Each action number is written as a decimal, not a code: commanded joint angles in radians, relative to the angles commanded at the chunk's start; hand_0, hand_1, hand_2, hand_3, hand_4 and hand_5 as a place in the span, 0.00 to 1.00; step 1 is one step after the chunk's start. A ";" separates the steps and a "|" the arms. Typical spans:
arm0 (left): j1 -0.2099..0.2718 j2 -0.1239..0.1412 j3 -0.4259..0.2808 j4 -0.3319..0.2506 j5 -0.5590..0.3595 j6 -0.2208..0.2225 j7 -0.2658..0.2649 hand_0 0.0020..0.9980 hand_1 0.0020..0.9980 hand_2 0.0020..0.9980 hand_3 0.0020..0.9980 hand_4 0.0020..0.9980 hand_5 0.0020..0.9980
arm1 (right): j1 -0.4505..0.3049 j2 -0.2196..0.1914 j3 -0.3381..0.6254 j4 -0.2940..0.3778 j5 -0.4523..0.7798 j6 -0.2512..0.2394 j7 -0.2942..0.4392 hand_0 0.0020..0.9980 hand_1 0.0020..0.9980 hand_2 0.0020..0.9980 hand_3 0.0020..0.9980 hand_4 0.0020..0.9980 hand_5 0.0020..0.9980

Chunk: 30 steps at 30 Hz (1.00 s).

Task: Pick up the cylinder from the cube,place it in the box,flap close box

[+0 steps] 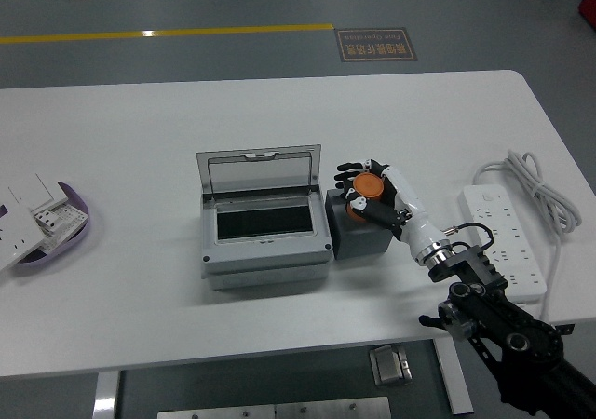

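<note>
Right hand (pixel 372 195) wrapped around the orange cylinder (pixel 367 190), which sits on or just above the grey cube (pixel 358 233), just right of the open box (pixel 265 223); lift straight up to clear the cube, then carry left over the opening, keeping the raised lid (pixel 259 169) untouched. Forearm runs from the near right corner, wrist angled far-left, fingers curled around the cylinder's side

Even, fairly bright overhead light fills the scene, and the white table (pixel 279 112) far from the right hand (pixel 372 194) looks slightly washed out. Soft, faint shadows lie just left of the hand beside the box (pixel 265 223). Detail is mildly soft throughout, with the arm blurrier below the hand.
</note>
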 joint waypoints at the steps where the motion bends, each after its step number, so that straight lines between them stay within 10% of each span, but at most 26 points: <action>1: 0.000 0.000 0.000 0.000 0.000 0.000 0.000 0.62 0.63 0.59 0.67 0.70 0.21 | 0.000 0.000 0.000 0.001 0.000 0.000 0.000 0.45 0.58 0.57 0.61 0.38 0.00; 10: 0.005 -0.003 0.002 0.001 -0.004 0.000 -0.001 0.62 0.63 0.59 0.67 0.70 0.21 | -0.001 0.003 -0.007 0.012 0.002 -0.005 -0.009 0.46 0.58 0.57 0.61 0.39 0.00; 11: 0.005 -0.004 0.002 0.001 -0.005 0.001 -0.002 0.62 0.63 0.59 0.67 0.70 0.21 | -0.001 0.002 -0.009 0.014 0.002 -0.006 -0.010 0.44 0.54 0.53 0.56 0.26 0.00; 16: 0.006 -0.005 0.004 0.002 -0.010 0.002 -0.006 0.62 0.63 0.59 0.67 0.70 0.21 | 0.001 0.003 -0.013 0.018 0.005 -0.011 -0.007 0.44 0.54 0.53 0.56 0.26 0.00; 17: 0.006 -0.006 0.002 0.002 -0.009 0.002 -0.006 0.62 0.63 0.59 0.67 0.70 0.21 | 0.003 0.004 -0.013 0.019 0.006 -0.014 -0.005 0.33 0.43 0.44 0.44 0.07 0.00; 30: 0.010 -0.009 -0.004 0.003 -0.009 0.004 -0.014 0.62 0.63 0.59 0.67 0.69 0.21 | -0.013 -0.011 -0.012 0.135 -0.090 -0.074 -0.003 0.31 0.36 0.36 0.37 0.00 0.00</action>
